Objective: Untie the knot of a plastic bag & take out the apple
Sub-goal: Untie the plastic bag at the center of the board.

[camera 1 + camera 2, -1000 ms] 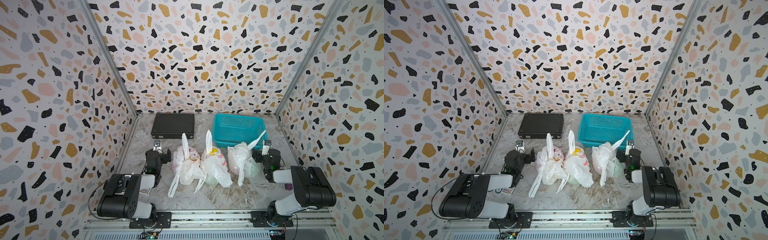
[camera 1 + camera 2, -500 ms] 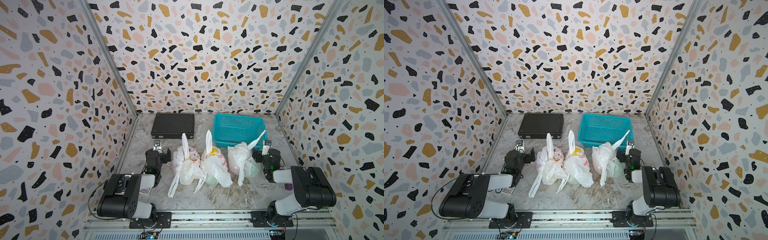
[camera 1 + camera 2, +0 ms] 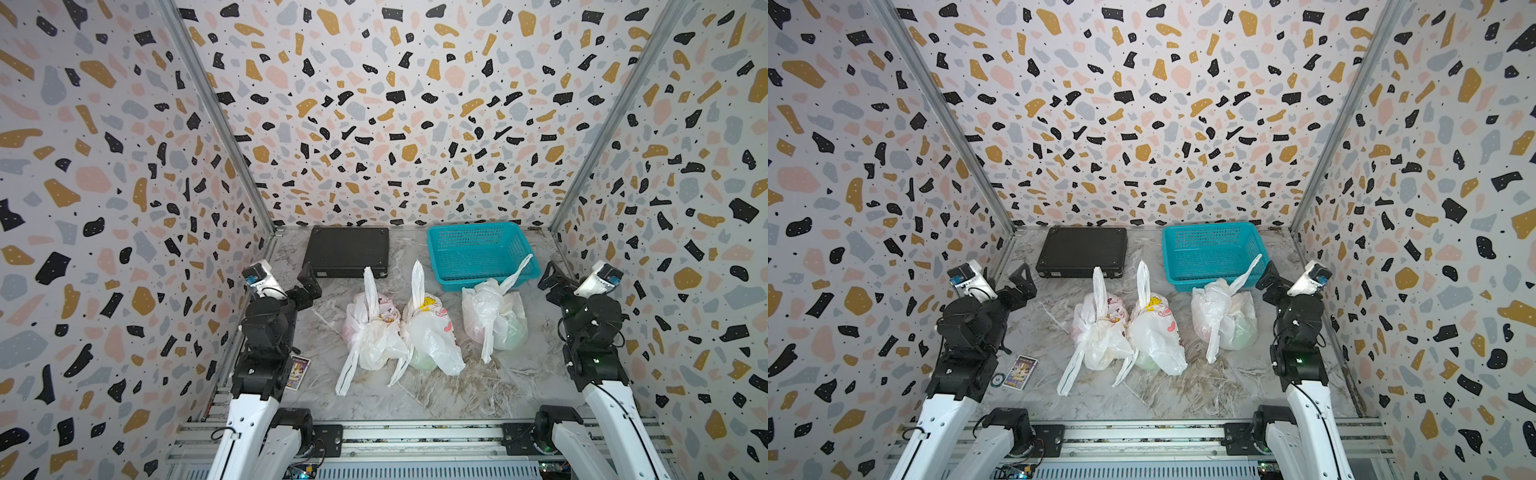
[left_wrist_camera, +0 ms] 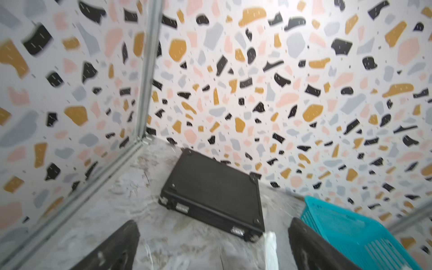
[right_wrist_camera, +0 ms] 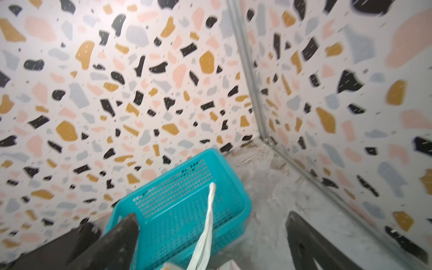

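Observation:
Three knotted white plastic bags stand in a row mid-table in both top views: left bag (image 3: 372,328), middle bag (image 3: 430,332), right bag (image 3: 494,316) with a twisted handle (image 5: 207,224) sticking up. Pale green round shapes show through the middle and right bags; the apple itself is not plainly visible. My left gripper (image 3: 309,286) (image 4: 214,247) hangs open left of the bags, holding nothing. My right gripper (image 3: 552,282) (image 5: 212,243) is open to the right of the right bag, its fingers either side of that handle in the wrist view without touching it.
A teal mesh basket (image 3: 473,226) sits at the back right, just behind the right bag. A closed black case (image 3: 347,251) lies at the back left. A small picture card (image 3: 299,372) lies by the left arm's base. Patterned walls close in three sides.
Both arms have risen from their folded low pose and swung outward toward the side walls; their white links now show. The right bag has shifted slightly back and to the right; the other bags have not moved. Both grippers stay open.

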{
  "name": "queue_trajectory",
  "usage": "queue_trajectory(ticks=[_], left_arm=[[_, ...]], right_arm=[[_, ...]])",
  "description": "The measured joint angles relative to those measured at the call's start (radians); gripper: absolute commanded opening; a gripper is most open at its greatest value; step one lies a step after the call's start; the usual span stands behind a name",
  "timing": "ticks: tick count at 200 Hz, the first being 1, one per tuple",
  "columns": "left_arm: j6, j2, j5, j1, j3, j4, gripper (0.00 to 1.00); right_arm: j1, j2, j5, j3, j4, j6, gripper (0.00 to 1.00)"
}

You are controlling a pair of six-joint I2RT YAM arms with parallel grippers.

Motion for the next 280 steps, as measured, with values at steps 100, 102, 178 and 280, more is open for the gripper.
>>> queue_trajectory(ticks=[100, 102, 178, 280], left_arm=[[-0.129, 0.150, 0.170, -0.027, -0.031, -0.269, 1.00], [-0.129, 0.150, 0.171, -0.027, -0.032, -0.269, 1.00], [-0.100, 0.147, 0.263, -0.027, -0.076, -0.223, 1.00], [-0.072, 0.193, 0.377, -0.027, -0.078, -0.175, 0.87]], right_arm=[[0.992, 0.216, 0.005, 0.278, -0.451, -0.219, 0.99], [1.009, 0.230, 0.019, 0.286, -0.454, -0.226, 0.99], [1.233, 0.757, 0.158, 0.486, -0.478, -0.341, 0.92], [1.272, 0.709, 0.232, 0.581, -0.471, -0.423, 0.85]])
